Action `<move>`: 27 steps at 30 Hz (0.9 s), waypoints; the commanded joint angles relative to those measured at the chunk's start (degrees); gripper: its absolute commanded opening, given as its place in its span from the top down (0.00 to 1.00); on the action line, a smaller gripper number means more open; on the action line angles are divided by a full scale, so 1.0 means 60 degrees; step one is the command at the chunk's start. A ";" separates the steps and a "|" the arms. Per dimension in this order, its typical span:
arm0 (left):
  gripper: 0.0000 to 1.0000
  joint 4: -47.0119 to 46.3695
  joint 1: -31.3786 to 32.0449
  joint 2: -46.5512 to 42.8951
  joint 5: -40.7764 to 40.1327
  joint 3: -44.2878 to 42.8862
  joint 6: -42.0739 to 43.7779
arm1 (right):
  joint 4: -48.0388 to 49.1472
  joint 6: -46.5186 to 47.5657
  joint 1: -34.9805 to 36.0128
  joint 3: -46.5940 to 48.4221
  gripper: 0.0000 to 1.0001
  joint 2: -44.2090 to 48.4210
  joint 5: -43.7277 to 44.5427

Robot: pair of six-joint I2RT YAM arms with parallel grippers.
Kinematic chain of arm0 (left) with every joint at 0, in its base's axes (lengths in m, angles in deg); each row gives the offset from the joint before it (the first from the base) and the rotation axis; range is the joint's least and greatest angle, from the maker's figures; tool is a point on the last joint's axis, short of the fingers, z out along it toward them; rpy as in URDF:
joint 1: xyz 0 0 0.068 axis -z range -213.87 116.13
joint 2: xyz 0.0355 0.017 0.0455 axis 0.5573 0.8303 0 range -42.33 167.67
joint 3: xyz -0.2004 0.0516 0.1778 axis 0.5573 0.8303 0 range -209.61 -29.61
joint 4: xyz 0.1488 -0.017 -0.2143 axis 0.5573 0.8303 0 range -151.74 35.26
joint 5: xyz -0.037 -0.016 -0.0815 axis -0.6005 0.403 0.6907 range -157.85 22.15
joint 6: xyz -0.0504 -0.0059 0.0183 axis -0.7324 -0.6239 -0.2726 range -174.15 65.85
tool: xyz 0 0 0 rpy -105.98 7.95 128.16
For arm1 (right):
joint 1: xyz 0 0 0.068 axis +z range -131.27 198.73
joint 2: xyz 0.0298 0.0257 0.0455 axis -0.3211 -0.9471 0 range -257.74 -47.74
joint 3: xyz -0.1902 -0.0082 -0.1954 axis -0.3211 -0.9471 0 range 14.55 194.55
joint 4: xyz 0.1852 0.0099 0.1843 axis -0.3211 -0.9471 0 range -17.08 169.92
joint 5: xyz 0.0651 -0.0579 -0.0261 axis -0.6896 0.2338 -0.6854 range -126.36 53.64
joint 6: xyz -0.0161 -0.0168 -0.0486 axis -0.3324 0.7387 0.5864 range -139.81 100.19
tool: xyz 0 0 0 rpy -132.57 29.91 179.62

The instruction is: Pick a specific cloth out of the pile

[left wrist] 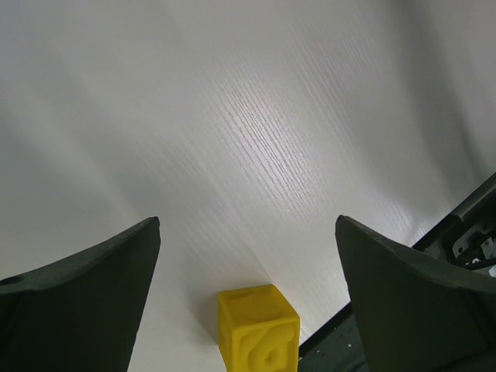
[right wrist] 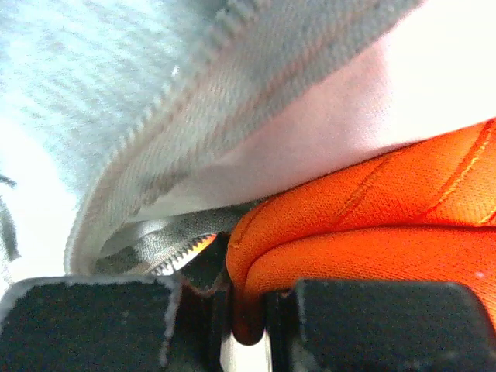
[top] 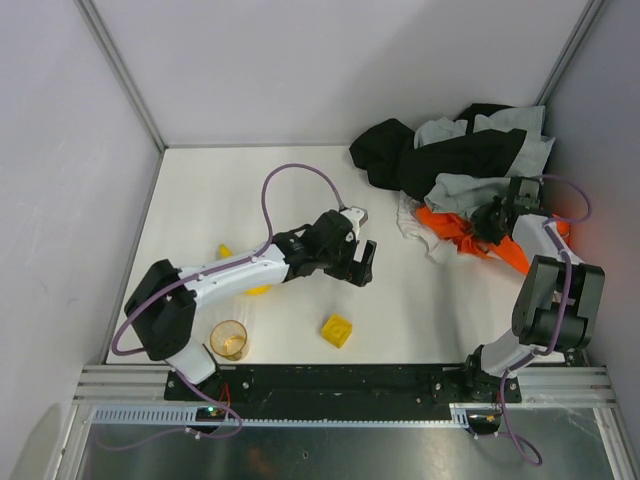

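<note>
The pile (top: 455, 160) of black, light grey and orange garments lies at the far right. The white cloth (top: 411, 221) shows only as a small crumpled edge at the pile's left foot, under the grey and orange fabric. My right gripper (top: 487, 222) is pushed into the pile's near side; in the right wrist view it (right wrist: 244, 325) is shut on a fold of the orange garment (right wrist: 387, 225), with grey fabric (right wrist: 194, 101) draped above. My left gripper (top: 362, 262) hangs open and empty over the table's middle, apart from the pile.
A yellow cube (top: 337, 329) sits near the front edge, just below my open left gripper (left wrist: 246, 225) in the left wrist view (left wrist: 258, 329). A clear cup (top: 229, 340) stands front left. A banana (top: 228, 252) lies partly hidden under the left arm.
</note>
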 commanded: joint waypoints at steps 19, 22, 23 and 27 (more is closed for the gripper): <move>0.00 0.0003 0.0024 -0.0701 -0.0055 0.0134 0.0087 | 0.0909 -0.0606 -0.0723 0.4969 1.00 0.0078 0.0459; 0.01 0.0003 0.0022 -0.0635 -0.0013 0.0085 0.0073 | 0.0750 -0.0544 -0.0748 0.5001 1.00 -0.0465 0.0499; 0.00 -0.0003 0.0029 -0.0618 0.0008 0.0066 0.0072 | 0.0635 -0.0497 -0.0747 0.4974 1.00 -0.0645 0.0502; 0.00 0.0003 0.0033 -0.0619 0.0054 0.0034 0.0040 | 0.0124 -0.0358 -0.0732 0.4705 1.00 -0.1651 0.0393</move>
